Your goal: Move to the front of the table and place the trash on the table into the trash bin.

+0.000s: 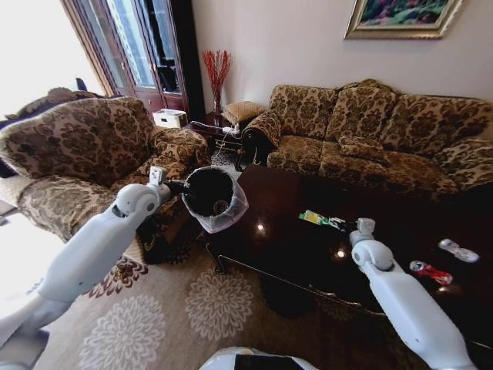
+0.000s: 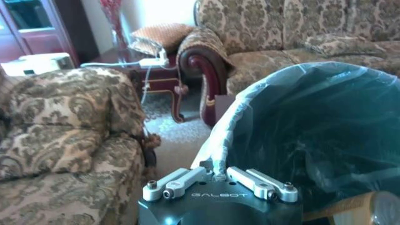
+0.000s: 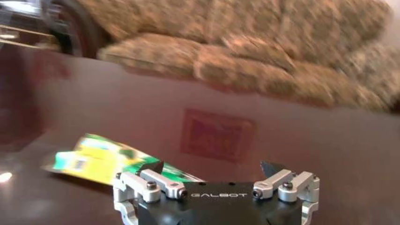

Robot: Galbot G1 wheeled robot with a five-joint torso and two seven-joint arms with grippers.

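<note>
Left gripper [image 2: 216,177]: I have it pinched closed on the rim of the trash bin [image 1: 209,193], holding it at the table's [image 1: 293,250] corner.
Right gripper [image 3: 212,168]: jaws spread apart, low over the table.
Green-yellow wrapper [image 3: 103,160]: flat on the table, just beside my right gripper.
Red crushed can, silver-white wrapper [image 1: 458,250]: on the table, farther right.

Bin [image 1: 209,199]: base hidden behind its liner; far rim cut off at 3 o'clock in left wrist view; left gripper [image 2: 218,177] fingertips pinch the liner at bottom centre.

Green-yellow wrapper [image 3: 106,161]: blurred in right wrist view, near end hidden behind right gripper [image 3: 212,168].

Table [image 1: 293,247]: cut off at 3 o'clock in head view.

Silver wrapper [image 1: 458,250], red crushed can: too small to read.
</note>
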